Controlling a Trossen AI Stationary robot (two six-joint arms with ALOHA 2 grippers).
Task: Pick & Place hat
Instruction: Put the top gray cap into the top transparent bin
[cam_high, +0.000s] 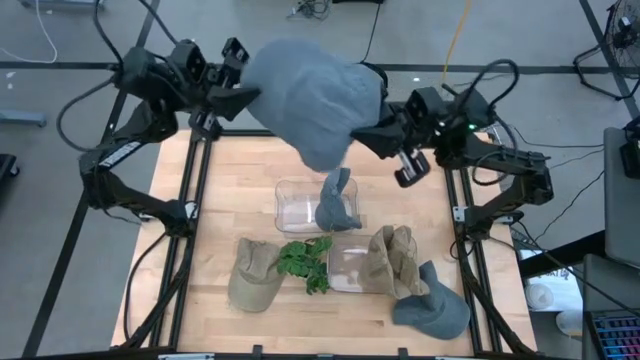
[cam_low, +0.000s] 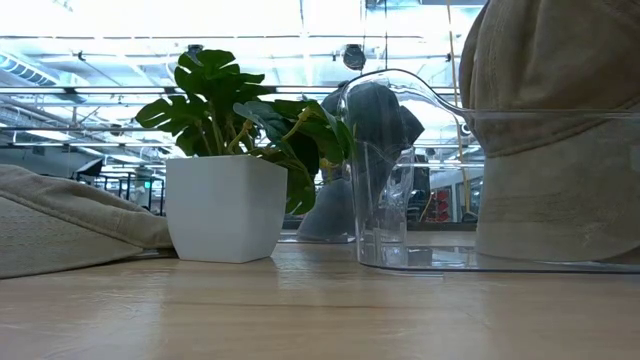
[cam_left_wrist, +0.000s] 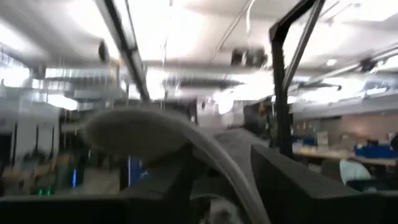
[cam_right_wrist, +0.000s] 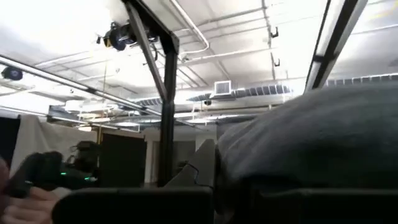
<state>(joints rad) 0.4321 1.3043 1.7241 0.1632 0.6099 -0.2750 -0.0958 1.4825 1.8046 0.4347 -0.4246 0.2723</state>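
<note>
Hats lying near edge: tan cap (cam_high: 255, 275) beside plant (cam_high: 308, 264), grey cap (cam_high: 432, 308), khaki hat (cam_high: 390, 260) in near bin (cam_high: 345, 270). Far bin (cam_high: 295, 205) holding one. Blue hat (cam_high: 312, 98) hanging aloft between arms, placing pending. Right gripper (cam_high: 372, 132) clamping brim; left gripper (cam_high: 240, 100) touching it, opening unclear.

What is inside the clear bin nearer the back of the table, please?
A blue-grey hat stands in the clear bin, against its right side; the rest looks bare. The large blue-grey hat held above hides the table just behind the bin.

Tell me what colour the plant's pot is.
White; the square pot shows best in the low view.
</note>
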